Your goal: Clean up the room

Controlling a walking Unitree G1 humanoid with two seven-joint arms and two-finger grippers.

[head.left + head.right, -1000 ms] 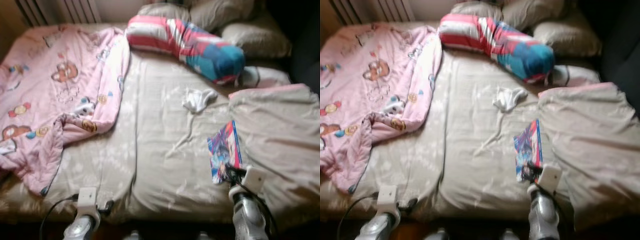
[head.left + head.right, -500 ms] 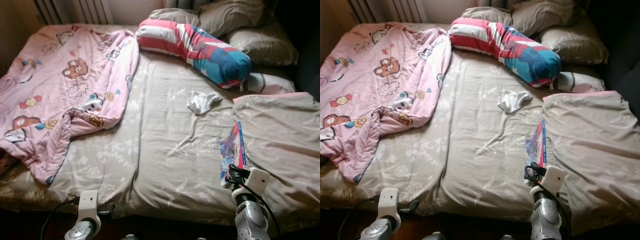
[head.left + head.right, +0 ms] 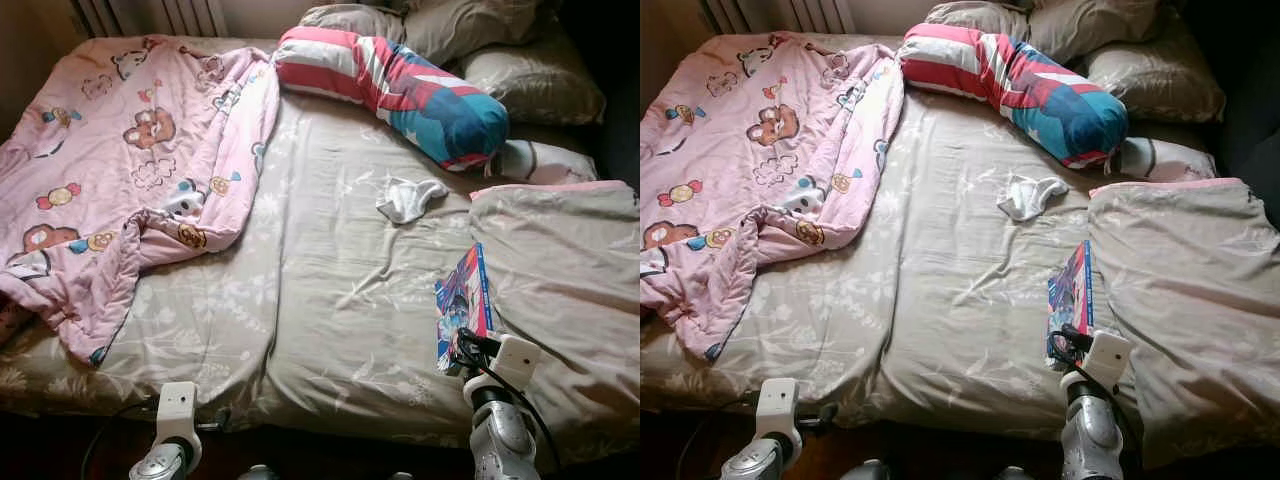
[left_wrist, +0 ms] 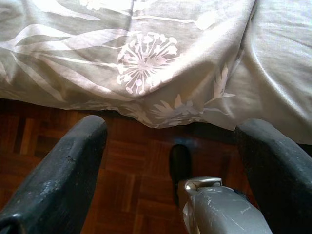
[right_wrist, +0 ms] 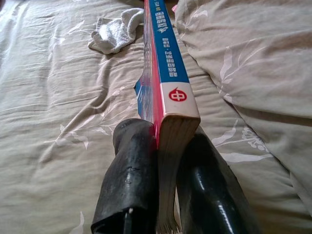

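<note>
A colourful book (image 3: pixel 462 303) with a blue and red spine (image 5: pixel 168 63) stands on edge over the beige bed sheet (image 3: pixel 330 270), beside the folded beige duvet (image 3: pixel 560 270). My right gripper (image 5: pixel 163 161) is shut on the book's near end, one black finger on each cover. A crumpled white cloth (image 3: pixel 408 197) lies on the sheet beyond the book. My left gripper (image 4: pixel 170 161) hangs low by the bed's front edge, open, above the wooden floor (image 4: pixel 136 175).
A pink cartoon blanket (image 3: pixel 120 170) is heaped on the bed's left side. A striped red, white and blue bolster (image 3: pixel 395 85) and beige pillows (image 3: pixel 520 70) lie at the head. A radiator (image 3: pixel 150 15) stands behind the bed.
The camera view has shifted and sharpened. The book in my right gripper tipped from lying flatter to standing on edge, then eased back a little. The left arm has stayed low.
</note>
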